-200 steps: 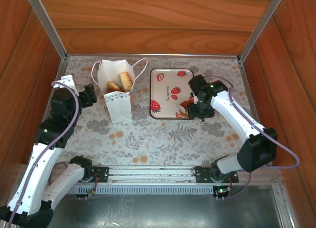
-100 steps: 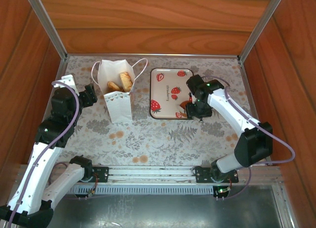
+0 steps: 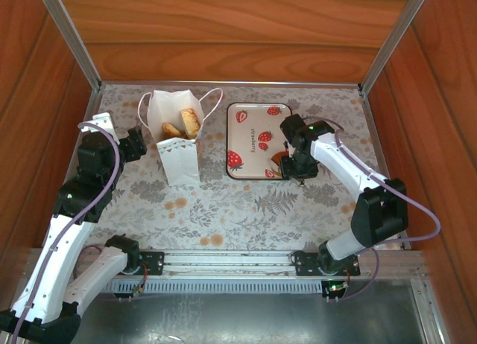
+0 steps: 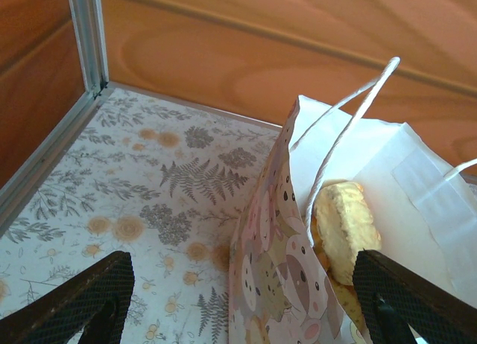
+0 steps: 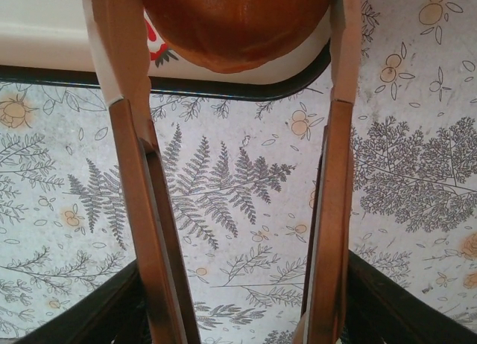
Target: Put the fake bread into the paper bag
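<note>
Right tool pinches coppery tongs around a round brown bun; left tool gapes empty beside the white paper bag.

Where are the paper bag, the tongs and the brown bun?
paper bag [image 3: 181, 159], top external view, front face.
tongs [image 5: 134, 173], right wrist view, left arm.
brown bun [image 5: 235, 24], right wrist view, rounded side.
</note>
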You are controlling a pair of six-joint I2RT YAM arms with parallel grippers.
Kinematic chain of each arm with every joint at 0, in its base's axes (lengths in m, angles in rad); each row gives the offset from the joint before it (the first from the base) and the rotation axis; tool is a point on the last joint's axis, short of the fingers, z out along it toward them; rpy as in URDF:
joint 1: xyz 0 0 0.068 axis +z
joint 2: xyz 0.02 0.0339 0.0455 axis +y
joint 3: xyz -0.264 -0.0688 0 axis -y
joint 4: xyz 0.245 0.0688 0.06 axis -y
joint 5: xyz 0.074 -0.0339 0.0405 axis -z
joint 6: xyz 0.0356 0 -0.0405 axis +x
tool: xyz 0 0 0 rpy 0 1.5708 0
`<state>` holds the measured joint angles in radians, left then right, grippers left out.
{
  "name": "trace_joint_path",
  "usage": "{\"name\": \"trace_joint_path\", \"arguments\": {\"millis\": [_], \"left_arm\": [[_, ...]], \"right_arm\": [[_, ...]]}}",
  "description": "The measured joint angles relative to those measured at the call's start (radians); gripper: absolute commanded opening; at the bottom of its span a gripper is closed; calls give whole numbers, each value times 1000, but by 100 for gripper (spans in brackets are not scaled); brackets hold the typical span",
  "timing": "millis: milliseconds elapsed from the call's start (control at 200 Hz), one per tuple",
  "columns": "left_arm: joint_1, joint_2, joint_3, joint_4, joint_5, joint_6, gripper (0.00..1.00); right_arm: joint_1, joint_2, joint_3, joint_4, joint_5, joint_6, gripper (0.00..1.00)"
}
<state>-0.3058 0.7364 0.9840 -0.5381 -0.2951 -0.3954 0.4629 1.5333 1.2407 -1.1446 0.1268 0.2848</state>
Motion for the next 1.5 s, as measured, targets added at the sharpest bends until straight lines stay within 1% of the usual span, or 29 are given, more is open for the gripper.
{"name": "trace_joint_path", "arguments": {"millis": [255,845,930,1030,1199,1499], "left_arm": [[0,1,0,0,-1,3,81],[0,30,0,-1,-6,3,82],[0,36,0,-2,-5,3,84],[6,55,16,-24,2,2,85],[25,106,92,-89,18,3,85],[46,177,186,-170,91,2,86]], "right_arm": [[-6,9,0,-4,-2,-7,54],[-5,-14,38,-34,3,-25,50],[-6,-27,54,-47,4,-29,50],[-6,-43,85,-64,8,-33,50],[-6,-60,163,-100,15,-46,50],[-5,-64,373,-163,20,-68,49]]}}
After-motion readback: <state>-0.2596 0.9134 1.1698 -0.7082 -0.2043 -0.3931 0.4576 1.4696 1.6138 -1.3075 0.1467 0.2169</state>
